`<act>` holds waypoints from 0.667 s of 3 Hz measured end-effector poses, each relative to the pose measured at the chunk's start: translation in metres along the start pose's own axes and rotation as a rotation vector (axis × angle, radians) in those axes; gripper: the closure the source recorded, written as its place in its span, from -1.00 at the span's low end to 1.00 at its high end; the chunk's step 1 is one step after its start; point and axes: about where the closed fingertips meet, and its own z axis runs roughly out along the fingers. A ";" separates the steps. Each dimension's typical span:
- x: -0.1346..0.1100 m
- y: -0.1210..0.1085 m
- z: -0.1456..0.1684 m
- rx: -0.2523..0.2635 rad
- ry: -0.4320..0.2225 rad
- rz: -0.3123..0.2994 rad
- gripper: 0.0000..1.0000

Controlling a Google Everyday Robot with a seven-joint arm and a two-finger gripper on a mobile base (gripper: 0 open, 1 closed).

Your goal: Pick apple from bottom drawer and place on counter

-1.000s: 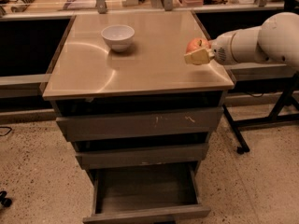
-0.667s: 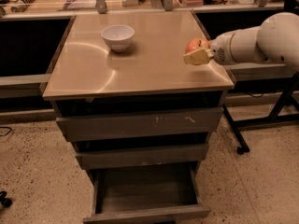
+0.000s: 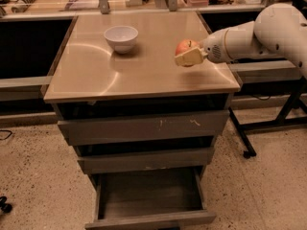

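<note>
Pincer (image 3: 186, 54) clamped on round red apple (image 3: 182, 46), over glossy beige counter (image 3: 144, 78), near edge

Arm (image 3: 249, 36) extended left, jaws right-centre, clasping apple (image 3: 183, 45)

1. We have one camera only, so no second view shares any part of the scene.
2. We look from in front of and above the gripper (image 3: 188, 54), tilted down, facing the bench (image 3: 72, 5) behind it.
3. The gripper clasps the apple (image 3: 184, 45) right of frame centre, over the counter (image 3: 144, 68).
4. We see the bottom drawer (image 3: 148, 195) below and left of the gripper, near the frame's lower edge.
</note>
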 end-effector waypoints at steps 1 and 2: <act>-0.006 0.018 0.027 -0.108 0.019 -0.008 1.00; -0.002 0.025 0.043 -0.159 0.041 -0.019 1.00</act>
